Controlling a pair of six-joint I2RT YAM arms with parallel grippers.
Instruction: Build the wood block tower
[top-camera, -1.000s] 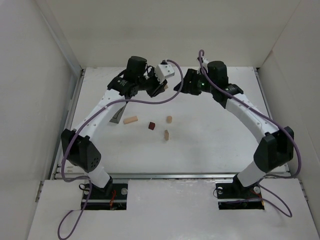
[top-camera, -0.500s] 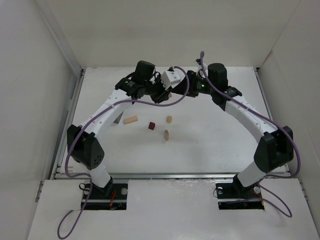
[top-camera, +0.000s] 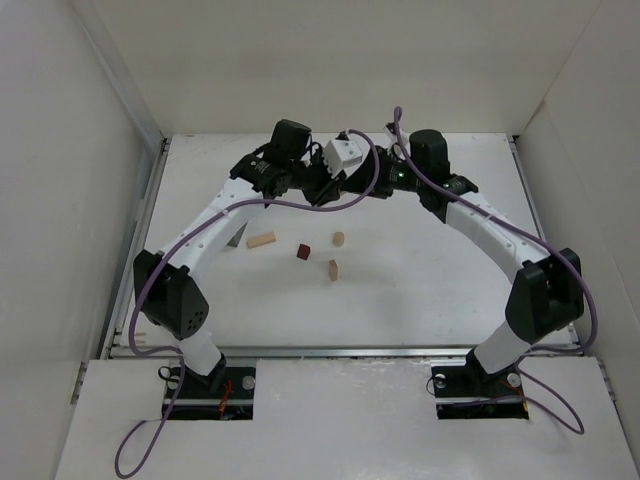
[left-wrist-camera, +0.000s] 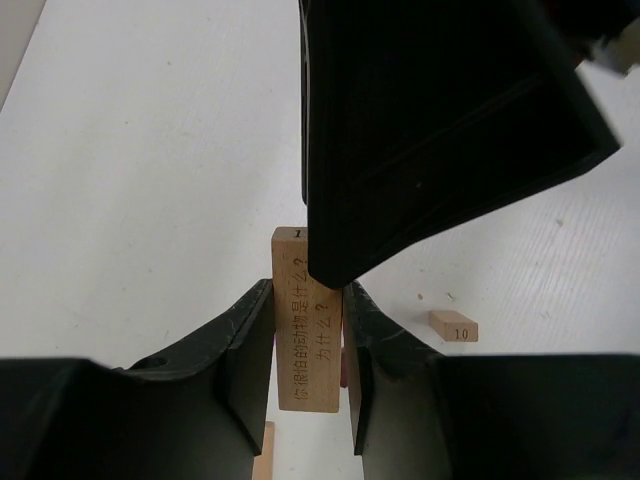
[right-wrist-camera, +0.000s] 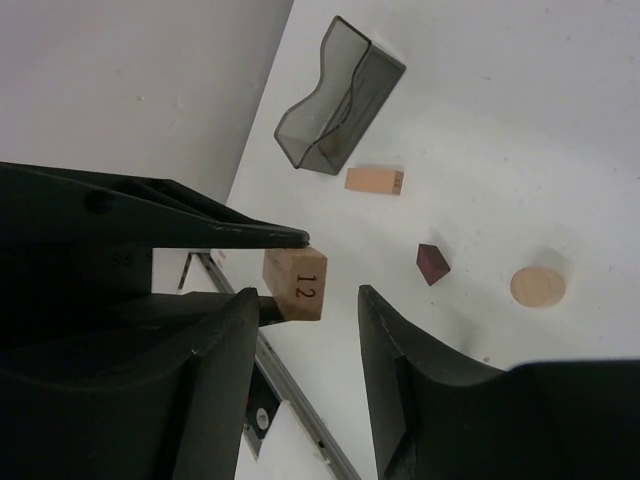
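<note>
Clamping pale block (left-wrist-camera: 305, 345) in left gripper (left-wrist-camera: 307, 295), right gripper (right-wrist-camera: 308, 298) jaws apart, grey tray (right-wrist-camera: 340, 100) nearby

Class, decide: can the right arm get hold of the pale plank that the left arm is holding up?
Probably yes. The numbered end of the plank sticks out past the left fingers and sits in the gap between the right fingers, which stand apart either side; nothing else blocks it.

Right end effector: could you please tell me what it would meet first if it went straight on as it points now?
Probably the pale wood block marked 12, held by the left end effector; depth is unclear.
</note>
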